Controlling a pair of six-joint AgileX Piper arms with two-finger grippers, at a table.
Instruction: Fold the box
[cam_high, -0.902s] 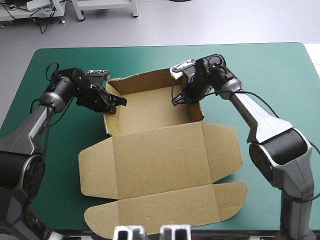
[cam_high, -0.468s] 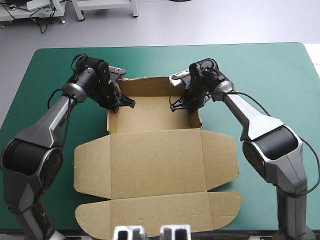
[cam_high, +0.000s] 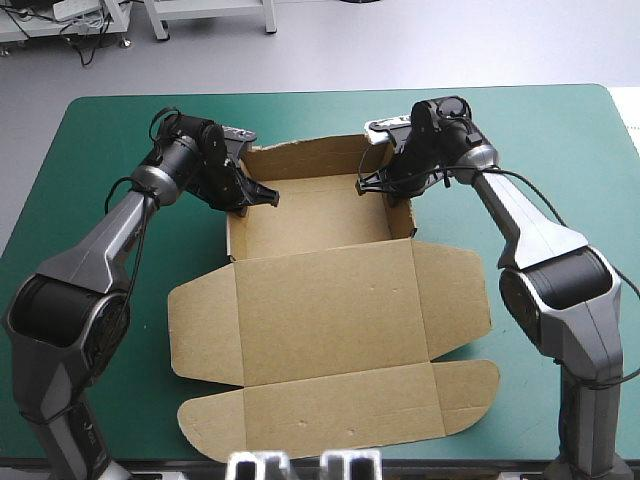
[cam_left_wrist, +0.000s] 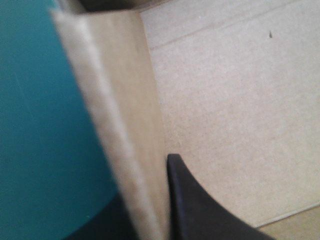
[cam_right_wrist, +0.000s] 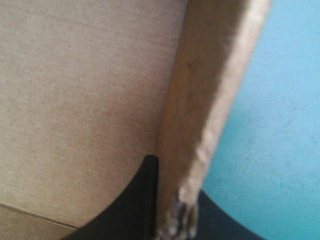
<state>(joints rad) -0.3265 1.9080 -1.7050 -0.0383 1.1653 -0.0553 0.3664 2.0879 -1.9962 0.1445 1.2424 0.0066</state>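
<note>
The box (cam_high: 320, 320) lies in the middle of the counter (cam_high: 560, 140), tray walls raised at the far side and lid flat toward the near edge. The left end effector (cam_high: 252, 198) pinches the tray's left wall. The right end effector (cam_high: 388, 187) pinches its right wall.

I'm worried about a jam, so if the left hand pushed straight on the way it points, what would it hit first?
The left hand is shut on the brown cardboard box's left side wall. Straight on, its inner black finger would likely meet the box floor first, though depth is unclear.
</note>
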